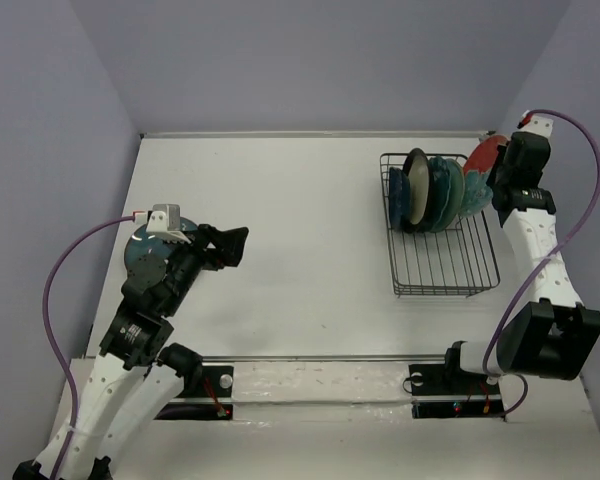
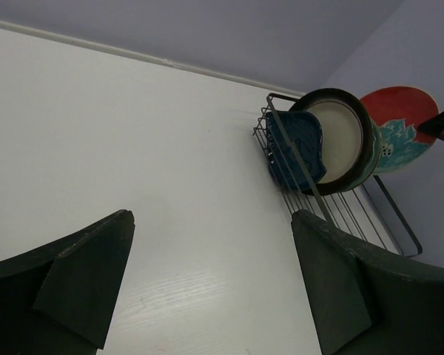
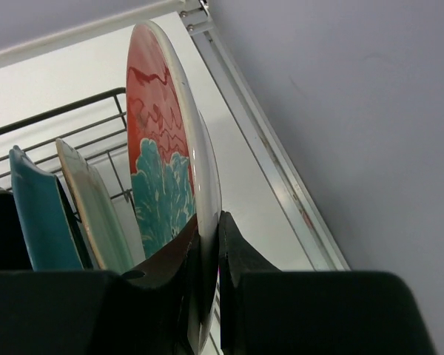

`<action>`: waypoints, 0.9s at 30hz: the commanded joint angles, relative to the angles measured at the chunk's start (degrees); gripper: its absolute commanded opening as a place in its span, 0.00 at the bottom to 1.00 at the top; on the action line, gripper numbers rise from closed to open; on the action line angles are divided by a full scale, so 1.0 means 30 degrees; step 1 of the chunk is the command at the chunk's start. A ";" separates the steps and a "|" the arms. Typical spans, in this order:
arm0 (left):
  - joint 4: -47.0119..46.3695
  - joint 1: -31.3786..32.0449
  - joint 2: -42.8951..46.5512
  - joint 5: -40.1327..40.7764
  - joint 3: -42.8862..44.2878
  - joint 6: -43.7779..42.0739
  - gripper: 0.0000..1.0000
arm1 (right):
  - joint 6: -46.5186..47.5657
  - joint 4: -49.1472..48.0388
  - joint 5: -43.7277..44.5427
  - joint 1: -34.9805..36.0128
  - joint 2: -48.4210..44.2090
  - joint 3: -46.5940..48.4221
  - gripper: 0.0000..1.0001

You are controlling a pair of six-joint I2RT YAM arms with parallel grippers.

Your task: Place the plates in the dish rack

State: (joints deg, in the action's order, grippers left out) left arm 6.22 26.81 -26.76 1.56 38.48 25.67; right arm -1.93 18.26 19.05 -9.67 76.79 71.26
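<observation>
**A:** Nearest the bases, how did the left gripper (image 1: 225, 243) stand?

**B:** Its jaws were spread wide over the table, holding nothing; under that arm lay what seemed a teal plate (image 1: 140, 250), half hidden, so I would not swear to it.

**A:** And the dish rack (image 1: 445, 270)?

**B:** It stood farther back on the right; plates stood on edge at its far end, the dark-blue leaf plate (image 2: 300, 144) and the cream plate (image 2: 340, 137) leftmost, the pale mint plate (image 3: 92, 203) last on the right.

**A:** The red plate (image 3: 159, 126)?

**B:** Farthest of all; the right gripper (image 3: 207, 244) pinched its rim, jaws pressed onto it; the plate was upright, just beside the mint one; whether its lower edge sat in a slot was hidden.

**A:** How should it have been seated?

**B:** By keeping it upright and parallel to its neighbours; by easing it down between free prongs; by letting go only once the wire bore it; otherwise I judged it likely to tip onto the mint plate.
</observation>
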 commanded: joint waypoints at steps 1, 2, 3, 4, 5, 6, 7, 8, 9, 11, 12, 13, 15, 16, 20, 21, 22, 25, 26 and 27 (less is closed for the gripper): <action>-0.0813 0.0263 0.0220 -0.0081 0.0006 -0.0354 0.98 | 0.1318 -0.4798 -0.1044 0.0001 -0.1340 0.0094 0.07; -0.0813 0.0321 0.0220 -0.0110 0.0006 -0.0383 0.98 | 0.1406 -0.4798 -0.1250 0.0001 -0.1427 0.0006 0.07; -0.0842 0.0351 0.0220 -0.0053 0.0006 -0.0383 0.98 | 0.1494 -0.4798 -0.1803 0.0001 -0.1428 -0.0140 0.07; -0.0842 0.0351 0.0220 -0.0081 0.0006 -0.0383 0.98 | 0.1610 -0.4769 -0.1808 0.0001 -0.1457 -0.0171 0.07; -0.0842 0.0380 0.0220 -0.0023 0.0006 -0.0383 0.98 | 0.1844 -0.4740 -0.2301 0.0001 -0.1457 -0.0200 0.07; -0.0842 0.0410 0.0220 -0.0023 0.0006 -0.0383 0.98 | 0.1962 -0.4594 -0.2364 0.0175 -0.1399 -0.0200 0.07; -0.0813 0.0410 0.0220 0.0006 0.0006 -0.0383 0.98 | 0.2079 -0.4419 -0.2452 0.0177 -0.1341 -0.0113 0.07; -0.0784 0.0381 0.0220 0.0093 0.0006 -0.0383 0.98 | 0.2341 -0.4156 -0.2772 0.0177 -0.1195 0.0033 0.07; -0.0784 0.0410 0.0220 0.0123 0.0006 -0.0383 0.98 | 0.2518 -0.3893 -0.2688 0.0438 -0.0817 0.0237 0.07; -0.0696 0.0381 0.0104 0.0211 0.0035 -0.0383 0.98 | 0.2927 -0.3422 -0.2657 0.0675 -0.0580 0.0590 0.07; -0.0696 0.0381 0.0103 0.0240 0.0064 -0.0383 0.98 | 0.3104 -0.3421 -0.2687 0.0994 -0.0550 0.0591 0.07; -0.0638 0.0381 0.0045 0.0241 0.0064 -0.0383 0.98 | 0.3251 -0.3450 -0.2571 0.1171 -0.0578 0.0649 0.07; -0.0579 0.0381 0.0015 0.0299 0.0064 -0.0354 0.98 | 0.3690 -0.3538 -0.2189 0.1407 -0.0753 0.0679 0.07; -0.0579 0.0381 0.0015 0.0328 0.0064 -0.0325 0.98 | 0.3866 -0.3625 -0.2160 0.1407 -0.0870 0.0708 0.07; -0.0608 0.0381 -0.0073 0.0271 0.0064 -0.0325 0.98 | 0.4656 -0.3685 -0.1810 0.2050 -0.1456 0.1030 0.07; -0.0637 0.0410 -0.0131 0.0270 0.0064 -0.0325 0.98 | 0.4774 -0.3656 -0.1721 0.2052 -0.1515 0.1146 0.07; -0.0608 0.0381 -0.0102 0.0270 0.0064 -0.0325 0.98 | 0.4950 -0.3627 -0.1605 0.2052 -0.1574 0.1205 0.07; -0.0579 0.0381 -0.0131 0.0329 0.0035 -0.0325 0.98 | 0.5243 -0.3626 -0.1136 0.2462 -0.1546 0.1381 0.07; -0.0579 0.0381 -0.0131 0.0358 0.0035 -0.0325 0.98 | 0.5476 -0.3626 -0.0584 0.2665 -0.1545 0.1469 0.07; -0.0550 0.0381 -0.0160 0.0387 0.0035 -0.0325 0.98 | 0.5508 -0.3597 -0.0317 0.2667 -0.1545 0.1731 0.07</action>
State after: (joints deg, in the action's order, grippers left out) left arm 6.26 27.70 -26.85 2.02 38.48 25.56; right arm 13.72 15.31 16.84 -3.88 76.09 69.91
